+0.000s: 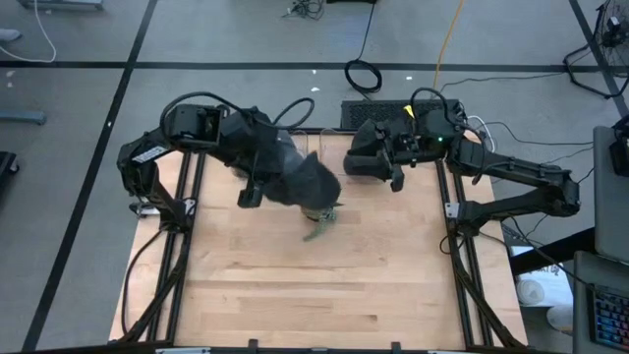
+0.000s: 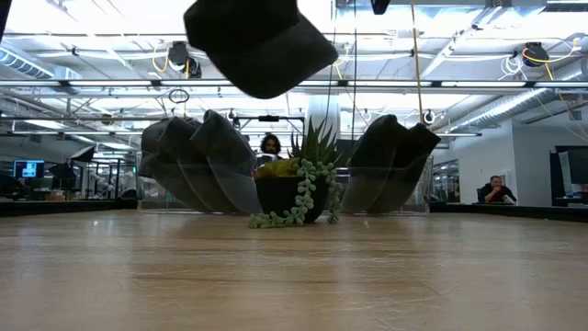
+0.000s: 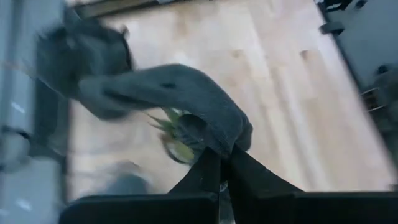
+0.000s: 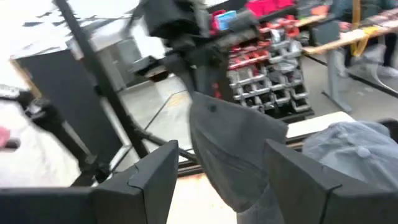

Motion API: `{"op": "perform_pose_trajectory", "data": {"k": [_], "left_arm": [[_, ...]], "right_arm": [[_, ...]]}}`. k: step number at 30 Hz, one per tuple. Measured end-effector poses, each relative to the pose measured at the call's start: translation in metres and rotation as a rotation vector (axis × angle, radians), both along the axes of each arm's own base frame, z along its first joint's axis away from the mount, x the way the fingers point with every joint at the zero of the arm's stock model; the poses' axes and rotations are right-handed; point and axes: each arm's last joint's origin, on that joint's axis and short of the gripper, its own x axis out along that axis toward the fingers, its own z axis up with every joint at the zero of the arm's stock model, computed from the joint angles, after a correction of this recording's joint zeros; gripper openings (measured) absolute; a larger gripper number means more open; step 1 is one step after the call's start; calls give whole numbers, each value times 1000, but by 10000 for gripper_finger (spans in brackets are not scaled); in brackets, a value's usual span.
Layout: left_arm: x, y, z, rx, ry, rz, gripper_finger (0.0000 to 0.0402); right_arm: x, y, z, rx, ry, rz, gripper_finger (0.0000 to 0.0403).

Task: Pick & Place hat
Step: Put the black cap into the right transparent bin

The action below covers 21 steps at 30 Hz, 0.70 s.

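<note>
A dark grey hat [image 1: 313, 183] hangs high over the table in my left gripper [image 3: 222, 155], which is shut on it. In the low view the hat [image 2: 262, 41] is at the top of the picture, well above a potted plant [image 2: 296, 195]. The left wrist view shows the hat [image 3: 168, 93] with the plant [image 3: 177, 142] below it. My right gripper [image 4: 224, 171] is open and holds nothing. It hovers near the table's far edge [image 1: 366, 162], to the right of the hat [image 4: 236, 140], and faces it. My left gripper pinches the hat between its two fingers at the hat's edge [image 3: 235, 138]. The fingers reach in from the table's left side. The hat is lifted clear of the table and spreads out beyond the fingertips, above the plant.
The plant in its dark bowl [image 1: 320, 218] stands on the far middle of the wooden table [image 1: 324, 285], trailing stems over the rim. Clear bins with more grey hats [image 2: 197, 161] [image 2: 390, 161] stand behind it. People sit in the room beyond. The table's near half is bare wood.
</note>
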Motion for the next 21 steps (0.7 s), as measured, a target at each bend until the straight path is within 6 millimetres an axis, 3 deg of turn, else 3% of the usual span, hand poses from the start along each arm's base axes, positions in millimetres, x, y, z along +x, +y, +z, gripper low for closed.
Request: {"op": "perform_pose_trajectory", "data": {"k": [12,21], "left_arm": [[11,7,11,459,-134,-147,7],[18,15,23,645,-212,-37,7]], "right_arm": [[12,-7,-6,22,1,-115,222],[13,0,-6,92,12,-86,222]]}}
